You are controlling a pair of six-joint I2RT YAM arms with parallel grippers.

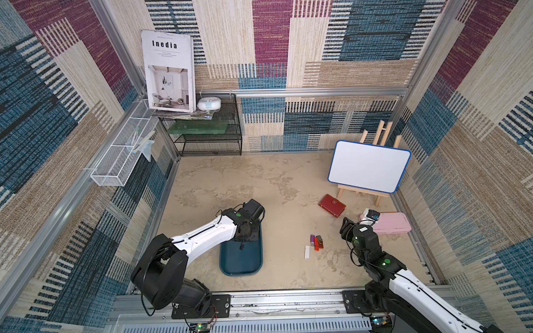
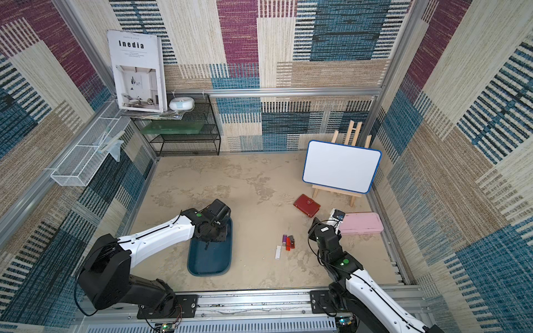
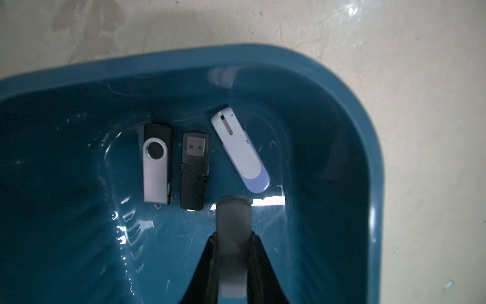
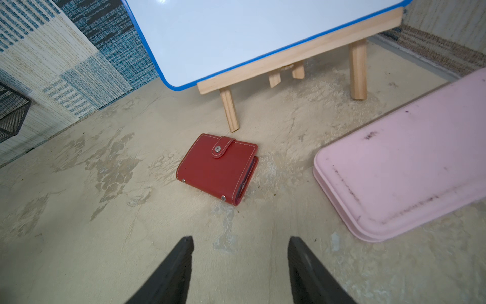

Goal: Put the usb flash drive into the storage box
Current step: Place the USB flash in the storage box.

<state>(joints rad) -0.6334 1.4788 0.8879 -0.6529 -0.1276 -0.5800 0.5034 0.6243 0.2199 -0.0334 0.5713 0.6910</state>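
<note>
**A:** L side?

**B:** Left gripper [image 1: 241, 246] hangs over the storage box [image 1: 230, 269], jaws clamped on a grey usb drive [image 3: 232, 218]. Prob a drive, it's blurred that close to the wrist cam. Can't tell if it touches the box floor.

**A:** Box pos?

**B:** Approx 8 o'clock from table centre, long axis 12 to 6. Three drives lie inside: a swivel drive [image 3: 157, 168] in black and silver, a black capped drive [image 3: 194, 171] just beside it, and a white-lilac drive [image 3: 240, 152] tilted and a bit apart. The L arm covers that end of the box in both top views, so they show in the wrist view only.

**A:** What's around?

**B:** Loose drives [image 1: 315, 242] sit at 3 o'clock of the box, incl. a purple drive [image 1: 312, 238] and a white drive [image 1: 307, 252]. The R arm stands at their 3 o'clock, between them and the pink case [image 1: 392, 227]. Right gripper [image 4: 240, 242] has its jaws apart over bare table. Red wallet [image 1: 331, 205] lies at 1 o'clock of the loose drives, and the whiteboard [image 1: 369, 165] on its easel is beyond it. Black wire shelf [image 1: 212, 144] fills the 11 o'clock corner, and the white wire basket [image 1: 115, 170] is on the wall at approx 10.
</note>
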